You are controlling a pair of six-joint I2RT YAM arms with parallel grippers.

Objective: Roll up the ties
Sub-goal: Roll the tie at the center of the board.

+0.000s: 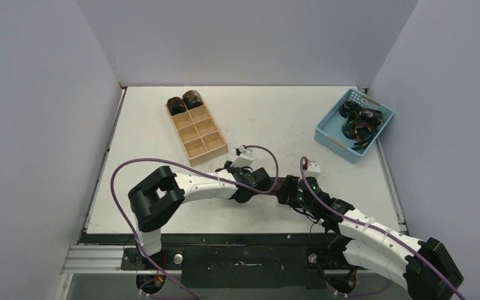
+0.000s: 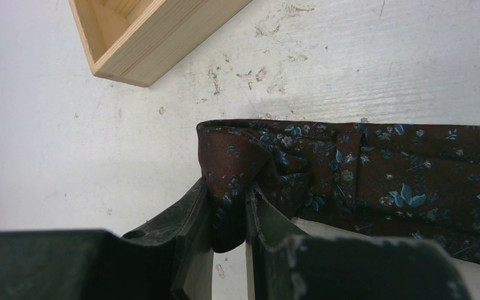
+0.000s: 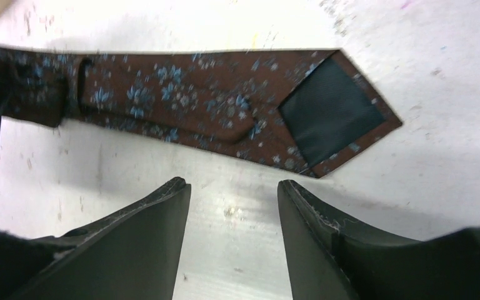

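Note:
A brown-black tie with small blue flowers [image 2: 375,169] lies flat on the white table. My left gripper [image 2: 228,203] is shut on its folded end, with fabric bunched between the fingers. In the right wrist view the same tie [image 3: 181,100] shows its pointed end with dark lining [image 3: 331,112]. My right gripper [image 3: 234,187] is open and empty, just short of the tie. In the top view the left gripper [image 1: 267,182] and the right gripper [image 1: 290,190] meet at the table's middle front and hide most of the tie. Two dark coiled ties [image 1: 184,102] sit in the tray's far compartments.
The tan wooden tray [image 1: 205,142] stands just behind the left gripper; its corner shows in the left wrist view [image 2: 144,50]. A light blue basket [image 1: 328,134] with several loose dark ties sits at the back right. Purple cables loop over both arms.

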